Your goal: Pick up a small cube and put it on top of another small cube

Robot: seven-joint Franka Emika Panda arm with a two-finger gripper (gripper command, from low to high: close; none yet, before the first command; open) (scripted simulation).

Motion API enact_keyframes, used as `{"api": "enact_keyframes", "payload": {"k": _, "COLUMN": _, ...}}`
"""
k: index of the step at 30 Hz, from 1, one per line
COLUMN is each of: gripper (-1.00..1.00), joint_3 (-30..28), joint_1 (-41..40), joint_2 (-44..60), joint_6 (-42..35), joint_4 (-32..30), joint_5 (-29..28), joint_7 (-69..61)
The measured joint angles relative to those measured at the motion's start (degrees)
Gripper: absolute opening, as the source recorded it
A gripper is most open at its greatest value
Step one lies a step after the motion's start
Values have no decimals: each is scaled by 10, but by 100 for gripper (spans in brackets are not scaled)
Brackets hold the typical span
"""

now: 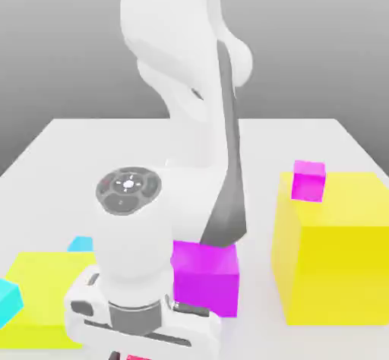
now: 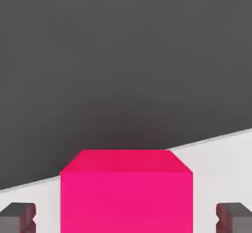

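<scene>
On the small crimson cube (image 2: 126,202), no writing shows.Between the hand's (image 2: 126,218) parted fingers (image 2: 17,218) sits a plain crimson cube (image 2: 126,202).

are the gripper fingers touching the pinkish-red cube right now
Apart: the hand view shows pale surface between the pinkish-red cube and the gripper finger on either side of it.

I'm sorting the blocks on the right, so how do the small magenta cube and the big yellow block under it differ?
The small magenta cube is magenta, while the big yellow block is yellow. The cube is far smaller than the block. The cube sits on top of the block, whereas the block stands on the table. Both are plain, box-shaped and upright.
</scene>
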Motion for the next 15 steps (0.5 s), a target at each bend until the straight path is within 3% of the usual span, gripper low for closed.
{"api": "enact_keyframes", "payload": {"k": 5, "gripper": -100, "joint_3": 0, "joint_1": 0, "joint_2": -1, "joint_6": -1, "joint_4": 0, "joint_5": 0, "joint_7": 0}}
{"api": "enact_keyframes", "payload": {"k": 15, "gripper": -100, "joint_3": -35, "joint_1": -43, "joint_2": -116, "joint_6": -110, "joint_4": -11, "joint_5": -25, "joint_7": -83}}
